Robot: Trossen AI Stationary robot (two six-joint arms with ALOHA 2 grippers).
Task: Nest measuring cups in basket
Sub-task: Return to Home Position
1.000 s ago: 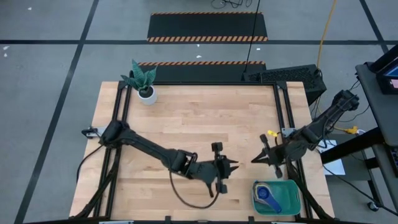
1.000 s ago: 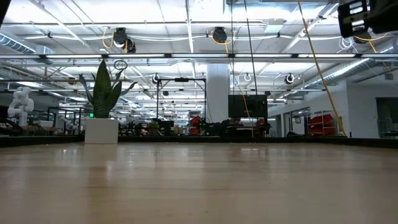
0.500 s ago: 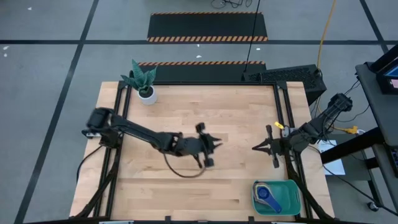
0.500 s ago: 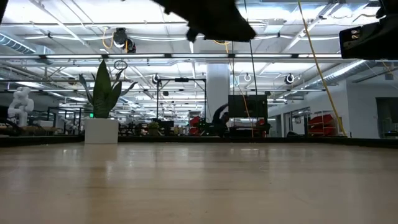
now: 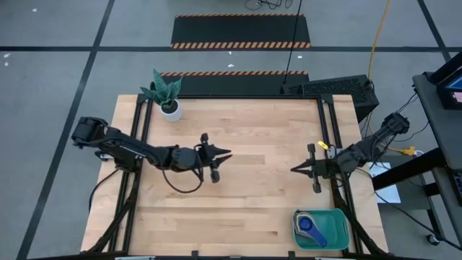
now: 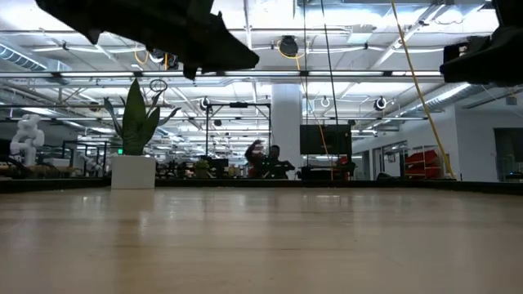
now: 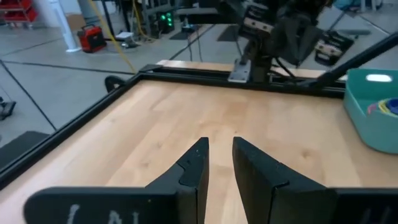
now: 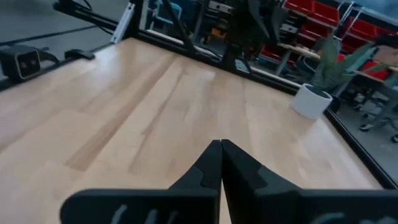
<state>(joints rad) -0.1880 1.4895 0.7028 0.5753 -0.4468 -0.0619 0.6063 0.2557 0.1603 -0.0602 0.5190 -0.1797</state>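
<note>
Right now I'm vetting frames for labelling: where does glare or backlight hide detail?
Low view: ceiling lights turn the left arm into a black silhouette, and the table shows sheen. Left wrist view: a white glare spot on the basket wall. High view: evenly lit.

The wooden table point(image 6: 261, 245) is filling the lower half of the frame. A white pot point(image 6: 133, 171) with a green plant point(image 6: 139, 114) is standing at its far edge on the left. The left gripper point(image 6: 233, 51) is hanging dark in the upper left. A bit of the right arm point(image 6: 489, 61) is poking in at the upper right edge.
</note>
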